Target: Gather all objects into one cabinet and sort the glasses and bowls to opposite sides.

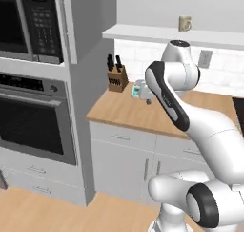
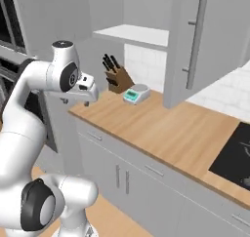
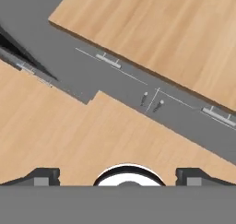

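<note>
While the gripper points down at the floor, open and empty, the beige mug stands high above it on the cabinet shelf.

Knife block & small scale near each other on wood counter, cooktop at right.

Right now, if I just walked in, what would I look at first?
Probably the big white robot arm rising in front of the wooden counter, with its gripper hanging out past the counter's front edge. Next, the little beige mug standing alone on the white shelf high on the wall. The knife block and a small kitchen scale sit side by side at the back of the counter.
</note>
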